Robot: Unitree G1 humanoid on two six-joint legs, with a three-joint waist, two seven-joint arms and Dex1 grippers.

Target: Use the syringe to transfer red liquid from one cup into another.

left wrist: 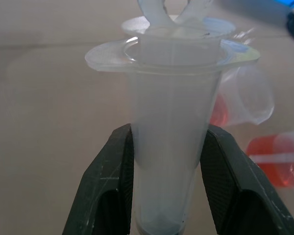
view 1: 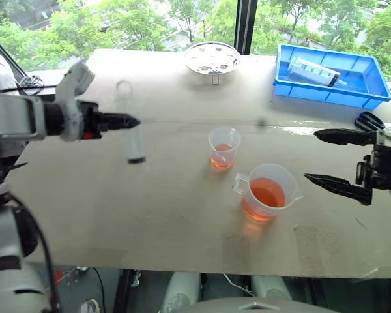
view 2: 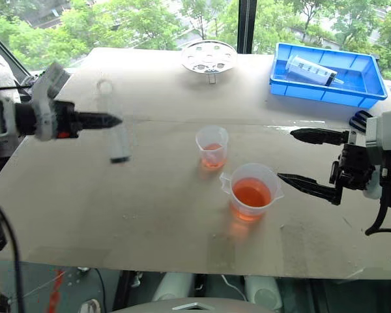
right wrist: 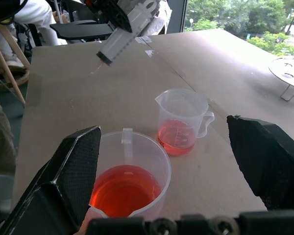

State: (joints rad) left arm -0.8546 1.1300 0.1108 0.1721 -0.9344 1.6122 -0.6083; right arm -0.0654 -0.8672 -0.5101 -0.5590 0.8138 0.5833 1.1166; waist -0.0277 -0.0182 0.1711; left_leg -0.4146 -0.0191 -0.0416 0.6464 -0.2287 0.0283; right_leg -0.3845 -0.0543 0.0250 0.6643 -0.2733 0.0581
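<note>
The left gripper (view 1: 120, 122) is pinching the syringe (view 1: 130, 124) by its clear barrel, the two black fingers (left wrist: 112, 186) pressed against either side of it, and is holding it in the air over the left part of the table (view 1: 117, 215), well apart from both cups. The syringe is hanging roughly upright, with its ring-shaped plunger end up and its dark tip pointing down toward the tabletop. The right gripper (view 1: 326, 156) is hovering with its jaws spread wide and nothing between them, just to the right of the larger handled beaker (view 1: 267, 192), which is holding a good amount of red liquid (view 1: 266, 193). The smaller cup (view 1: 223, 147) is standing just behind and to the left of the beaker, apart from it, with a shallow layer of the same red liquid at its bottom. At the far right corner a blue tray (view 1: 371, 81) is holding a fatter whitish syringe (view 1: 316, 70). A round white perforated stand (view 1: 212, 57) is sitting at the far edge near the window. Nothing is lying on the table between the held syringe and the cups.
</note>
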